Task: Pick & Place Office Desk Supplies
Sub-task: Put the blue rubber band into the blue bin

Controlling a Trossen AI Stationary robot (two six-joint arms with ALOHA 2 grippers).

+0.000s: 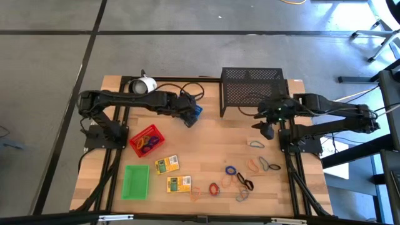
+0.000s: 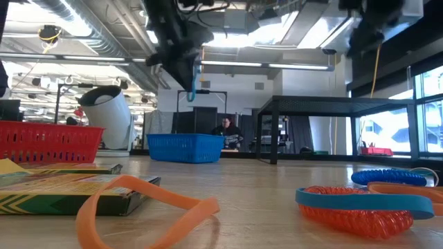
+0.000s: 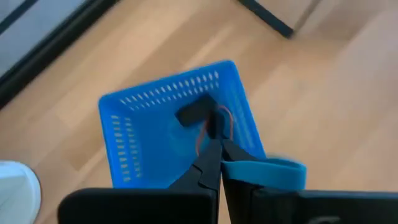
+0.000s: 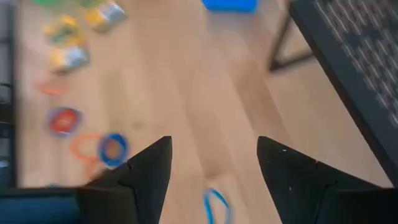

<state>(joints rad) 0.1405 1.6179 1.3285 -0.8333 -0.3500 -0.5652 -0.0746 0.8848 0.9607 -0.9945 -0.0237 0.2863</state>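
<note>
**Left hand holds a blue loop over the blue tray; right hand is open and empty**

The left hand [image 3: 219, 163] is above the blue tray [image 3: 180, 118], which stands near the far edge of the table [image 1: 206, 144], a little left of the middle. Its two fingers are pressed together on a blue loop [image 3: 264, 173], which hangs beside them over the tray's rim. Inside the tray lie a small dark piece and a thin orange loop [image 3: 214, 124].

The right hand [image 4: 211, 162] is in the air near the right edge of the table, just in front of the black wire-mesh rack [image 1: 252, 90]. Its fingers are spread wide and nothing is between them.

The red tray [image 1: 147, 141] stands near the left edge with some coloured loops in it. The green tray [image 1: 135, 181] is at the near left corner. The two yellow-green boxes [image 1: 167, 164] lie beside it, toward the middle. Many loose loops [image 1: 240, 181] are scattered on the near right part of the table. A white round object [image 1: 144, 85] is at the far left corner.
</note>
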